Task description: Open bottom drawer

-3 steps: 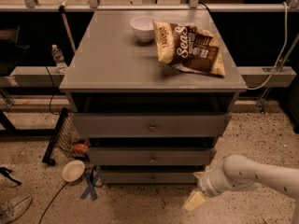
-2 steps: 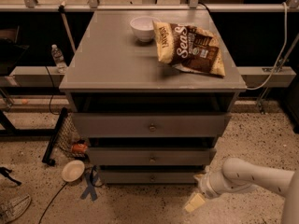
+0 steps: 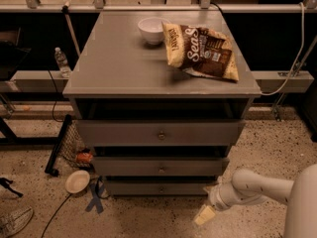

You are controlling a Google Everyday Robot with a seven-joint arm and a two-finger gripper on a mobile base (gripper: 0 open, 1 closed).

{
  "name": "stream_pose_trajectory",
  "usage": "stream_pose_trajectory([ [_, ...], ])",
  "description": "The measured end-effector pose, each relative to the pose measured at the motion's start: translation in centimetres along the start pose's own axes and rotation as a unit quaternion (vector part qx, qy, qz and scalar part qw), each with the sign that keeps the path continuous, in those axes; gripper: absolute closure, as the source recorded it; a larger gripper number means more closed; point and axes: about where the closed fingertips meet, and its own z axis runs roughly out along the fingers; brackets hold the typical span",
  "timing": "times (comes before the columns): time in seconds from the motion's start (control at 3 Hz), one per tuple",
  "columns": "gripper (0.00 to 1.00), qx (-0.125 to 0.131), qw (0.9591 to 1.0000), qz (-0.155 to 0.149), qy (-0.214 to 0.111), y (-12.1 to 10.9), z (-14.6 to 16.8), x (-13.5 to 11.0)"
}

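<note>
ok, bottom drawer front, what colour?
Grey bottom drawer, small round metal knob; camera view shows it best; gripper hangs low off its right end, near the floor.

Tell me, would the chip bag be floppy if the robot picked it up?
Probably floppy: the chip bag looks crinkled and puffy, so it should bend and crackle. Likely light for its size, since it seems mostly air. It lies flat on the cabinet top, so it shouldn't roll. The tool is far from it, down near the floor beside the bottom drawer.

Robotics test lab, speckled floor (image 3: pixel 267 148), grey drawer unit (image 3: pixel 124 63) against metal framing (image 3: pixel 148 7), loose cable (image 3: pixel 301 24), water bottle (image 3: pixel 61 62), robot gripper (image 3: pixel 204 215) low by the unit's right front corner.
</note>
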Motion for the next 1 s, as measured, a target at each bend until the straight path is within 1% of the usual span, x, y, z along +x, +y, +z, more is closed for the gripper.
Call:
stream_pose_trajectory([
  [0.33,0.0,-0.008,0.9996,-0.024,-0.008,-0.5,0.9,-0.3],
  [0.67,0.0,-0.013,0.9973,-0.067,-0.024,-1.7,2.4,-1.0],
  [1.0,0.0,0.007,0.9941,-0.106,-0.025,-3.1,3.9,-1.6],
])
